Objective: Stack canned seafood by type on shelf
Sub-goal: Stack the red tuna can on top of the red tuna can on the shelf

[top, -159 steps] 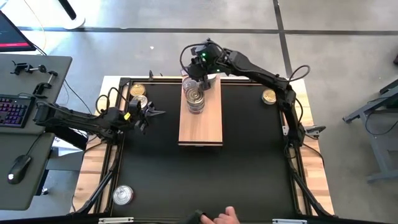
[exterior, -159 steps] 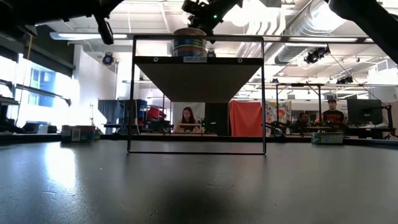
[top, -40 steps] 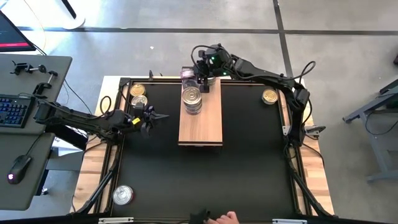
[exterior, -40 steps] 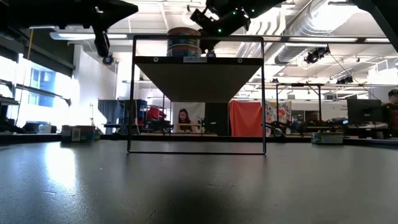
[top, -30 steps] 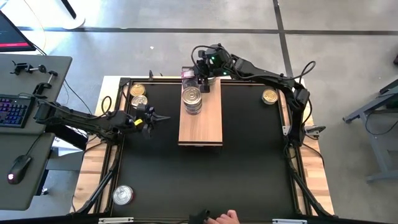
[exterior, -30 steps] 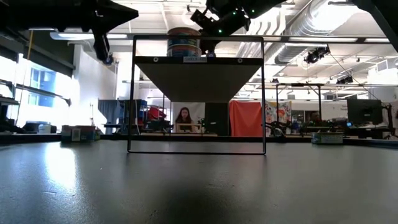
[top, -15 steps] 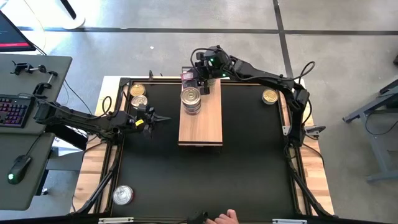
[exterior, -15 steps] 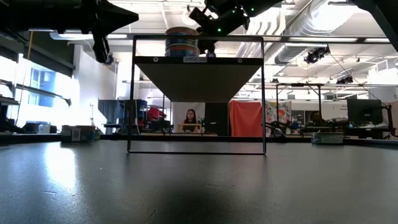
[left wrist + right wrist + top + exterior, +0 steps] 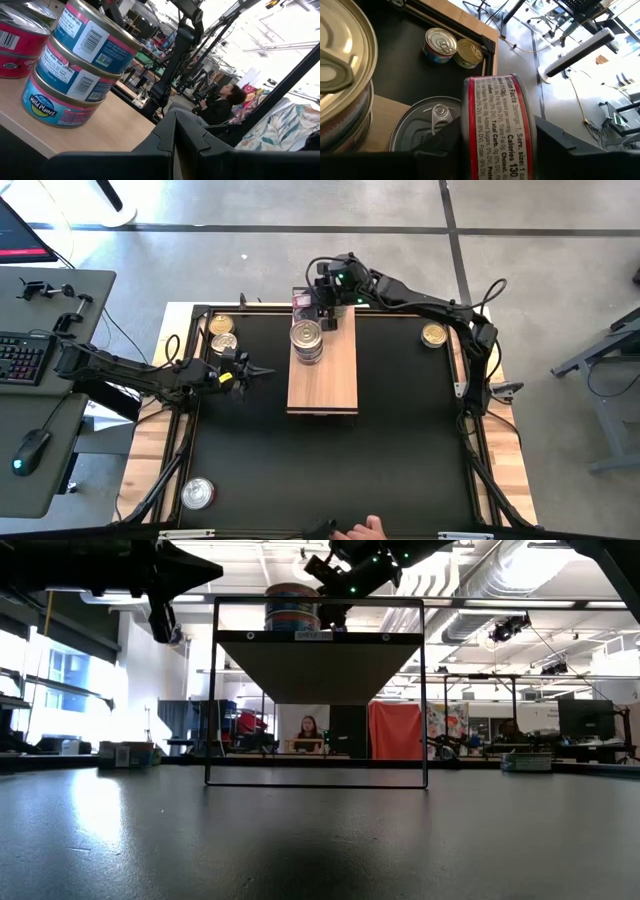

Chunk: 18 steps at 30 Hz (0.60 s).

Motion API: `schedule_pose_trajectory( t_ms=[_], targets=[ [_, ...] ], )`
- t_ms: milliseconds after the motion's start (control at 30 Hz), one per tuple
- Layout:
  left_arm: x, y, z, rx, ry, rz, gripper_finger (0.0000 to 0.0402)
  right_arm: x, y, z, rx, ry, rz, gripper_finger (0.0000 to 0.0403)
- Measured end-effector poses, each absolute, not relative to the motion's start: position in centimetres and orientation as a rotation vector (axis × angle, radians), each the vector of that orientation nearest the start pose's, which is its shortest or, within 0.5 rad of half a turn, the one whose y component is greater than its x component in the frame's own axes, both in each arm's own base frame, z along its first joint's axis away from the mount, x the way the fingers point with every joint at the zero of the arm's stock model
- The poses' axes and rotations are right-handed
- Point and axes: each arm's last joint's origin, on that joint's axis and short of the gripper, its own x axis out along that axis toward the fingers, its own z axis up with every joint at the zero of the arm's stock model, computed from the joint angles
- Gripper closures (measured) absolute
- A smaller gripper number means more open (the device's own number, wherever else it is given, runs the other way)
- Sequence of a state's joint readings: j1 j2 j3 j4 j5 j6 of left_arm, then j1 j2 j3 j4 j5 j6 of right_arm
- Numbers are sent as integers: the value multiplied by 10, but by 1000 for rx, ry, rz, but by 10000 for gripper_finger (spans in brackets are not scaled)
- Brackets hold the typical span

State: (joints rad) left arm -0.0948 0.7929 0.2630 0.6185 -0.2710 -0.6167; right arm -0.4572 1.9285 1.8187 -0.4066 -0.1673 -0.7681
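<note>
Three tins: stacked blue-and-pink cans (image 9: 80,75) stood on the shelf (image 9: 323,375), the bottom one reading "Wild Planet", the upper two showing barcodes.
Red tin: a red-labelled can (image 9: 497,125) carried small print, "Calories 130" and "Servings" legible along its side.
Right gripper (image 9: 318,302): at the shelf's far end, jaws clenched on the red tin, holding it on edge above a silver-lidded can (image 9: 427,125) lying on the wood.
Left gripper (image 9: 245,370): over the black mat left of the shelf, pointing toward the stack; I could not tell how its jaws stood.
Shelf: a light-wood plank with visible grain, lying lengthwise at the desk's (image 9: 500,470) far middle.
Stack on shelf: from above, a silver pull-tab lid (image 9: 306,335) topped the pile near the far end.
Loose cans: a silver and a gold tin (image 9: 222,333) sat together at the far left corner, one gold tin (image 9: 433,334) at the far right, one silver tin (image 9: 197,494) at the near left.
</note>
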Motion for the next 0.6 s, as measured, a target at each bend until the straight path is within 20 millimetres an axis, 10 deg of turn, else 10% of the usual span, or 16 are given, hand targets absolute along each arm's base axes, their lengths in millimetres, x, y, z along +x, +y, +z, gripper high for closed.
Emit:
schedule_pose_trajectory(
  t_ms=[600],
  targets=[
    [172, -9, 228, -631, -138, 144, 402, 402, -191, 335, -573, 581, -67, 239]
  ],
)
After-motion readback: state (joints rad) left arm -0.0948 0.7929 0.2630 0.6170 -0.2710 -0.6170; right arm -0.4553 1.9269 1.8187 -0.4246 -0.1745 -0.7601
